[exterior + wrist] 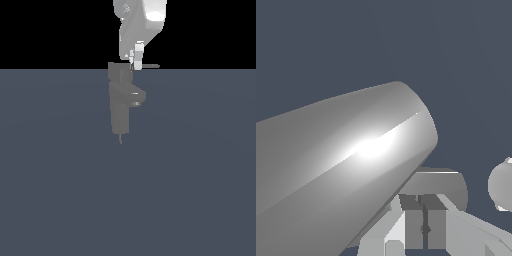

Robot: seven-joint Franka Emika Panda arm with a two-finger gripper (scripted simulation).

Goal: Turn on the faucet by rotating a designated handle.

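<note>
**Claw down at the faucet's lever, fingers too close to read**

No container shows in either view, and no writing or label can be read on any surface.

In the exterior view, going left to right: the faucet (120, 107) stands upright on the dark blue-grey desk (60, 190), a matte grey blocky column just left of the picture's centre line. A thin pin sticks down from its bottom end. Its short stubby spout (137, 96) juts toward the exterior view's right, with a rounded opening on the underside. At the top of the column sits the handle (149, 65): a darker hub block on the column, and a thin flat blade reaching out to the exterior view's right, level with the desk's far edge.

The white arm comes down from the top of the picture, and the claw (135, 61) meets the handle just where the blade leaves the hub. Its pale fingers overlap the blade's root. Whether they are clenched on it or merely beside it, I cannot tell.

The wrist view is mostly filled by a large grey cylinder (346, 165) with a bright highlight, very close to the lens; grey blocky parts lie beyond it.
</note>
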